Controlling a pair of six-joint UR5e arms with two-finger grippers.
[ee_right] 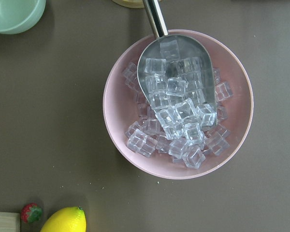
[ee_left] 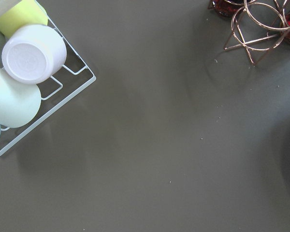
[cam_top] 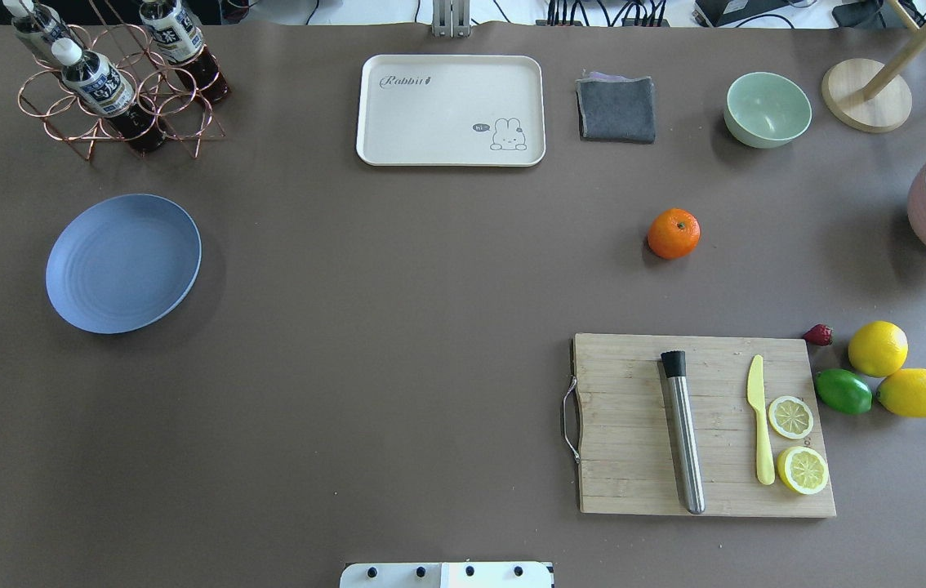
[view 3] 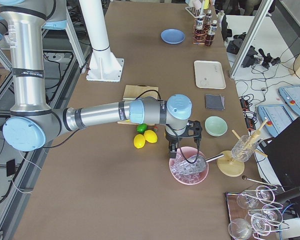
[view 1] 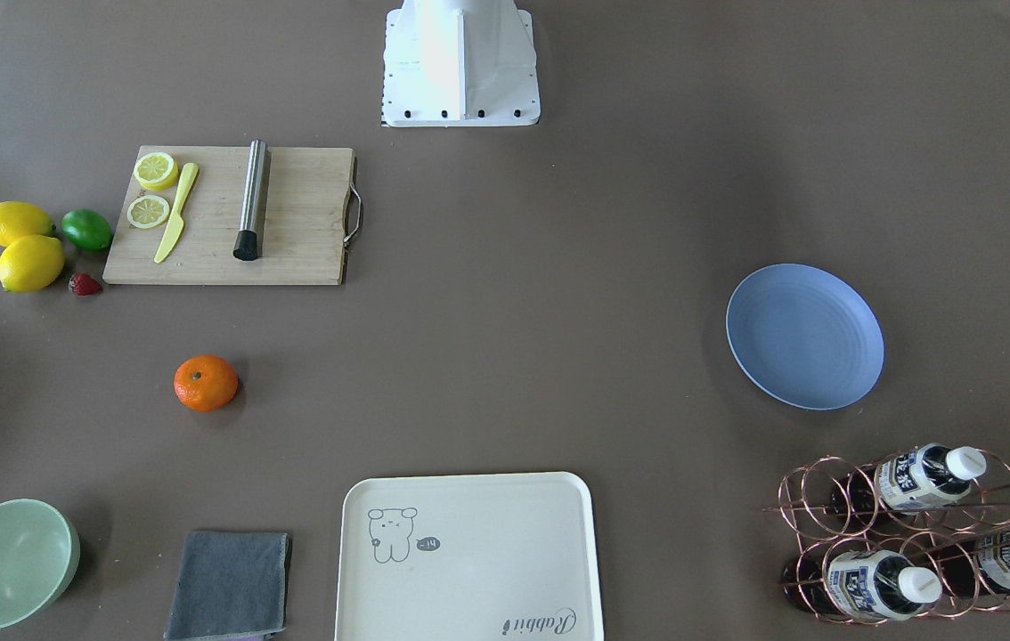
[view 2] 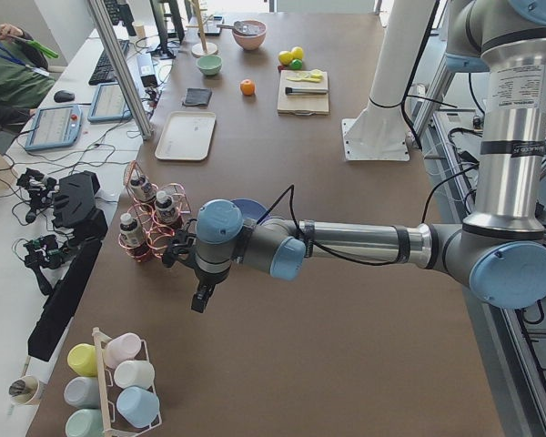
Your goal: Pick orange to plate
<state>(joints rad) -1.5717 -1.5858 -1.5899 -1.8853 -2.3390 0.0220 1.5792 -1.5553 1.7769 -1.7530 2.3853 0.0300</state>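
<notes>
Task not started, I'd say. Orange (cam_top: 673,233) sits on the table, upper right of the overhead. Plate (cam_top: 123,263) is at far left, well apart, with no fruit on it. Left gripper (view 2: 200,299) and right gripper (view 3: 173,150) show only in the side views, both empty, but I can't tell whether they're open or closed. Full pick and place left.

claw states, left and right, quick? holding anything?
Left claw: holding nothing; open or closed, cannot tell, it shows only in a side view.
Right claw: holding nothing; open or closed, cannot tell, same reason.
The orange lies free, in neither claw.
</notes>
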